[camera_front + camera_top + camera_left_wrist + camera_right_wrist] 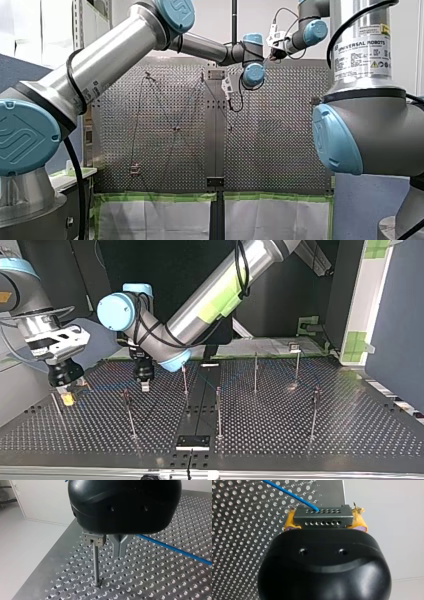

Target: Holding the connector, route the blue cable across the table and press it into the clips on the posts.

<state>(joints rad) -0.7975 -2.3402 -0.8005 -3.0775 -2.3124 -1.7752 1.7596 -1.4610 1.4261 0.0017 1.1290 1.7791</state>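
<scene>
Your right gripper [325, 522] pinches the dark grey rectangular connector [323, 515] between yellow pads [289, 522]. The thin blue cable [287, 493] leaves it over the perforated metal table [237, 542]. On your left gripper [121, 551], the metal fingers [118, 545] are pressed together beside a slim clip-topped metal post [96, 562], and the cable passes just behind them.

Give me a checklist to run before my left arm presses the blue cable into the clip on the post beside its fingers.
1. Connector clamped by my right gripper, between its yellow pads: ok.
2. Blue cable plugged into the connector: ok.
3. Cable seated in the clip atop the post: not ok, the clip shows bare.
4. Cable caught by my left gripper, which is shut: cannot tell, its body hides that.
5. Post upright: ok.
</scene>
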